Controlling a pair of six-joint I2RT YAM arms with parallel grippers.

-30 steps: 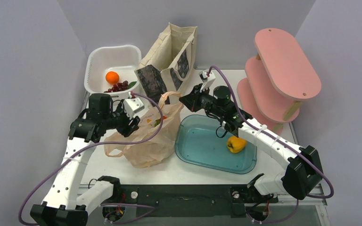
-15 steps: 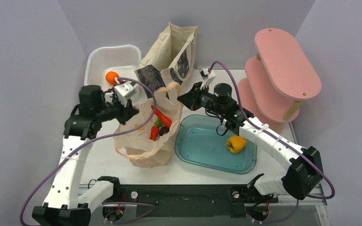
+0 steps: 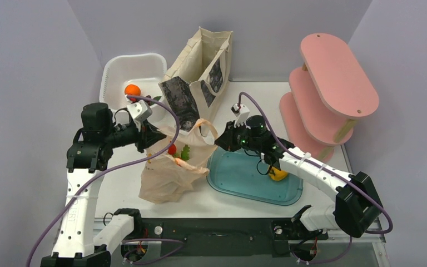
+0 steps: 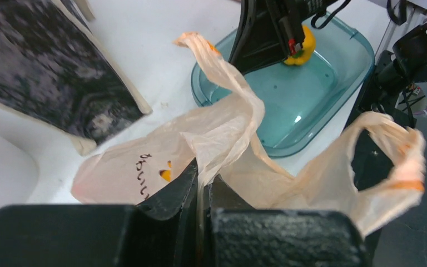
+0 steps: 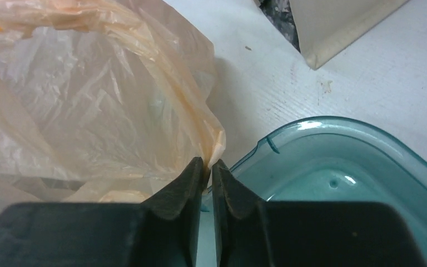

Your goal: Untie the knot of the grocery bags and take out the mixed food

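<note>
We see the crinkly peach bag point(image 3: 169, 179) slumped beside the teal tray point(image 3: 239, 179), mouth stretched wide. Our left gripper point(image 3: 154, 137) and right gripper point(image 3: 220, 142) each pinch its film. Probably carrots point(image 3: 179, 161) show inside.

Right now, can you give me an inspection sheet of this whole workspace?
Surface: white table, a few small marks.
Job's things: plastic bag slumped, handles apart, orange and green food showing inside; canvas tote upright behind it.
Clutter: yellow pepper in teal tray; orange fruit in white basket.
Pincers: left pincer and right pincer both shut on the plastic bag's edges.
Cables: purple cable loops along each arm.
Surroundings: pink shelf on the right; plain grey walls.
</note>
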